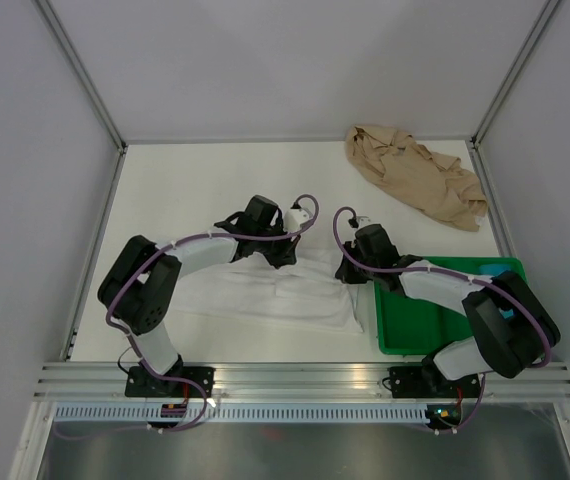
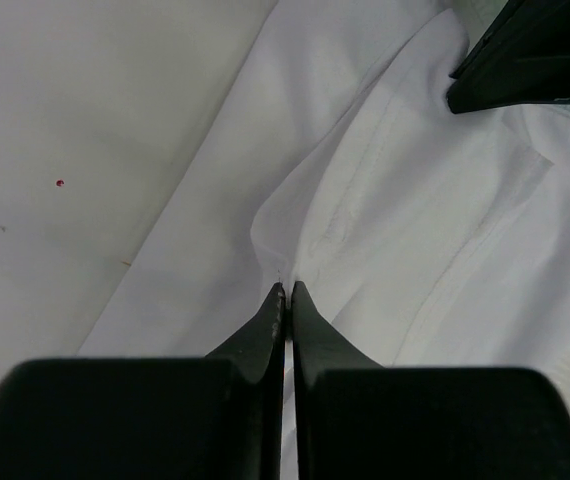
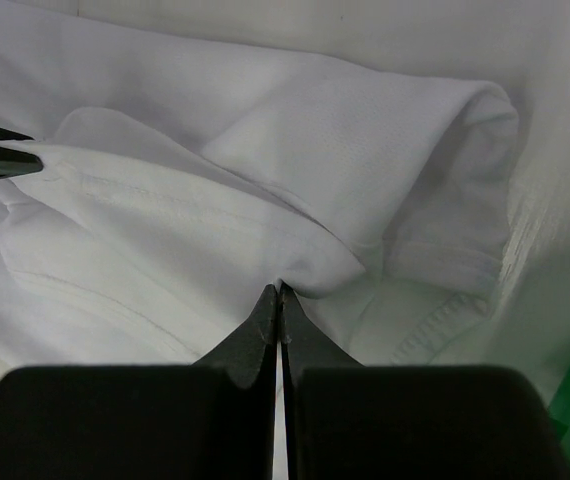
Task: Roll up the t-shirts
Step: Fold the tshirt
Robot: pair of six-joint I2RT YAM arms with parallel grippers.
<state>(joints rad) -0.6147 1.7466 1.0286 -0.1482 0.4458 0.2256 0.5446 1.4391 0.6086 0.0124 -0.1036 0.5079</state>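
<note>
Near the front edge of the worktop [image 1: 165, 190], a green tray [image 1: 405, 325] sits half hidden under the right arm [image 1: 445, 285]. Just left of it the white t-shirt [image 1: 255, 295] lies flattened, its far edge covered by both arms. The left jaws and right jaws each clamp a fold of it. The tan t-shirt [image 1: 415, 175] lies crumpled in the far right corner.
</note>
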